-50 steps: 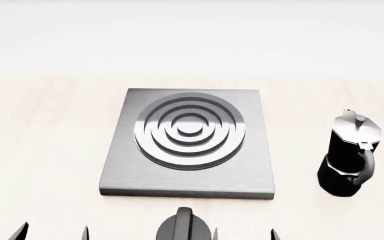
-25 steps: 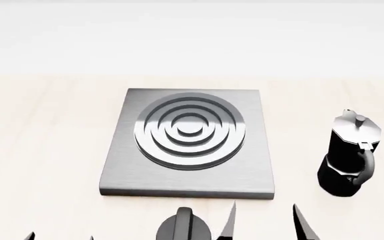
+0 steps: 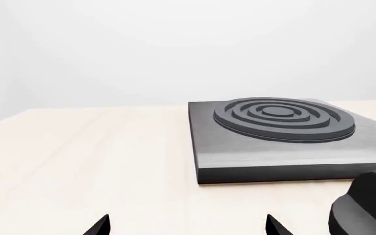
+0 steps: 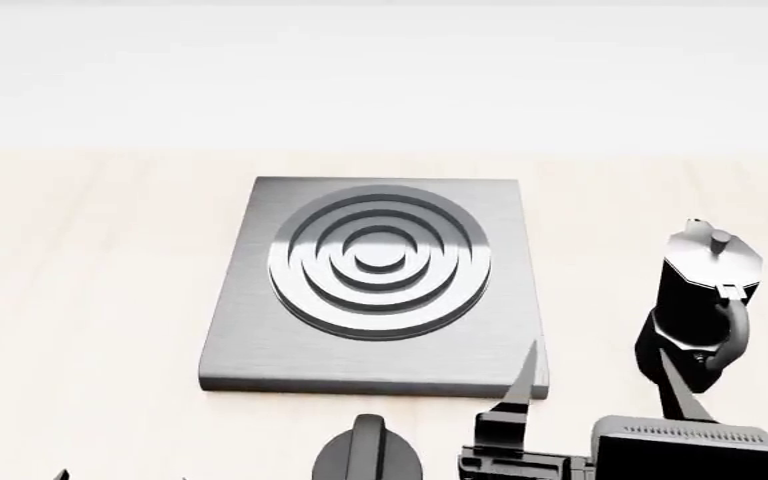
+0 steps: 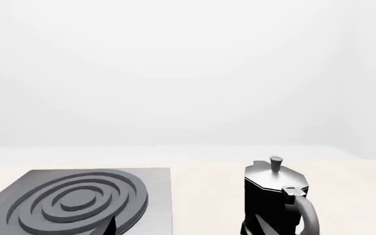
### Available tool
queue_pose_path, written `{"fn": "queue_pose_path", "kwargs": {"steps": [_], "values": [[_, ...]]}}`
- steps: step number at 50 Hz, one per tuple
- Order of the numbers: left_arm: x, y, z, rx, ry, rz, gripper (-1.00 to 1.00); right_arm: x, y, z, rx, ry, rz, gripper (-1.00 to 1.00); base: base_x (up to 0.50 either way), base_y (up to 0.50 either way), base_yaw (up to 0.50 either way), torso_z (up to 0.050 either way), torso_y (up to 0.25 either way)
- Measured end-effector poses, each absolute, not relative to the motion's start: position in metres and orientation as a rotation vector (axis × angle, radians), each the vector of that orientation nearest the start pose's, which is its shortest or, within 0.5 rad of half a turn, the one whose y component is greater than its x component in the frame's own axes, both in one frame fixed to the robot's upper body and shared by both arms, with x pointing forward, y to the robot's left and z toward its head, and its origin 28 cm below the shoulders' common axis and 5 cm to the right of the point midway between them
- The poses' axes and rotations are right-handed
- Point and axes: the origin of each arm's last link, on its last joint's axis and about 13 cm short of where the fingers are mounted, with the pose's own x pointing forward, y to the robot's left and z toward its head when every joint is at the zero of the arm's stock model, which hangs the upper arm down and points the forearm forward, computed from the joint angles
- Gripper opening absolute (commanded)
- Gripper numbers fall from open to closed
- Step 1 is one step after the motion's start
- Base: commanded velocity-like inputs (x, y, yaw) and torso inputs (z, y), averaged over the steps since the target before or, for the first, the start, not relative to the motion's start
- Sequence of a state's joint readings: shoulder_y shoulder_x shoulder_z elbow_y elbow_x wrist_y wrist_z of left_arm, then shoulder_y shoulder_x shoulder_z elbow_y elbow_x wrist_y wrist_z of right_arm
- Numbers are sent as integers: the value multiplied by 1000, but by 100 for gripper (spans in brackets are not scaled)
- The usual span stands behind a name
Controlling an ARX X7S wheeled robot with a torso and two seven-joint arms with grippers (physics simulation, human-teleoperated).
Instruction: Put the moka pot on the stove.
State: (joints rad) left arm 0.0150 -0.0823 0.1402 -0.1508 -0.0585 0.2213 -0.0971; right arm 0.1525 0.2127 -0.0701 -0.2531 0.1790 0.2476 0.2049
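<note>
The moka pot (image 4: 702, 305) stands upright on the light wooden table, to the right of the stove (image 4: 377, 285), with its handle toward me. It also shows in the right wrist view (image 5: 276, 200), past the stove's burner rings (image 5: 77, 200). My right gripper (image 4: 604, 385) is open and empty, low at the stove's near right corner, just short of the pot. One finger overlaps the pot's base in that view. My left gripper (image 3: 186, 227) is open and empty, left of the stove (image 3: 273, 132), and almost out of the head view.
A short black round knob (image 4: 364, 455) sits on the table just in front of the stove's near edge, and shows in the left wrist view (image 3: 367, 205). A plain white wall stands behind the table (image 4: 91, 300).
My right gripper has moved forward and to the right, toward the moka pot. My left gripper has dropped back to the bottom edge of the head view. The pot and stove have not moved.
</note>
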Motion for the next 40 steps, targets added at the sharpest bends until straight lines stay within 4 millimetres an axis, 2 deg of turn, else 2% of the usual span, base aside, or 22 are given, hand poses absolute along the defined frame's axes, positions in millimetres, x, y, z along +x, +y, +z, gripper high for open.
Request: {"fn": "queue_pose_path", "kwargs": {"steps": [19,40], "values": [[202,201,-6,17,-49,-32,100,248,-146,101,-24,-126,-177,100,0,0,0,0,0],[203,203,-4,17,-50,-31,100,244,-167,100,130,-167,-269,100,0,0,0,0,0]]}}
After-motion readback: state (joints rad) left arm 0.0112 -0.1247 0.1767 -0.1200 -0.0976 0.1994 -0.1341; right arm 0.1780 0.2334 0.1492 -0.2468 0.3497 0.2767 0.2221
